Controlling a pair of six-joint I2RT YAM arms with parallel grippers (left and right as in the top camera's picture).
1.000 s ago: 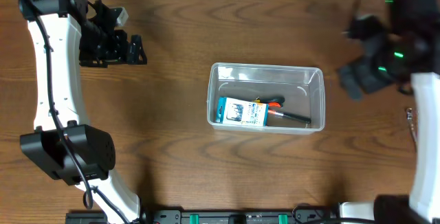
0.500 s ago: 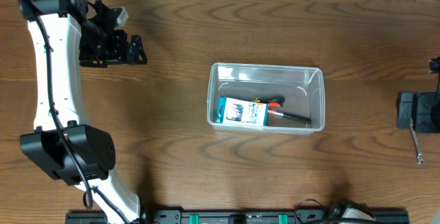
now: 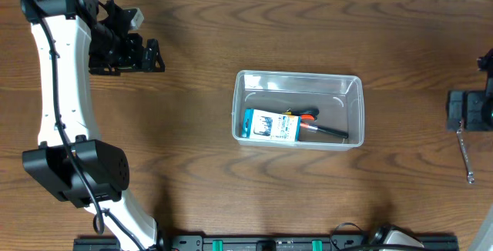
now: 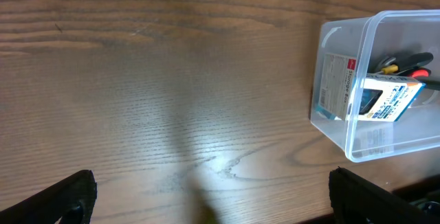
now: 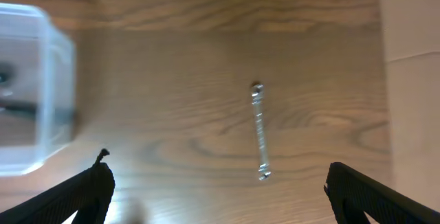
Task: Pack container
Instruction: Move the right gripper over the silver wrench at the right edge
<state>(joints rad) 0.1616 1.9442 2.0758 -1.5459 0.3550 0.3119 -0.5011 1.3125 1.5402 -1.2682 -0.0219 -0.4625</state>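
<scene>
Over the table (image 3: 192,151), the right gripper (image 5: 221,196) is hovering by the wrench (image 5: 260,131), jaws spread, likely aiming to pack it into the container (image 3: 297,75); the left gripper (image 4: 213,200) is idling, equally spread.

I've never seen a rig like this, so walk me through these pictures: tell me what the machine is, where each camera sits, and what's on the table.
These are two robot arms at a wooden table. One picture looks down from above. The other two come from a camera on each wrist, so the dark shapes in their bottom corners belong to that arm itself. In the middle sits a clear plastic container holding a blue-and-white card pack and an orange-handled tool. A small metal wrench lies on the table by the right arm, and the right wrist camera looks down on it. The left fingers and right fingers are spread apart and hold nothing.
</scene>
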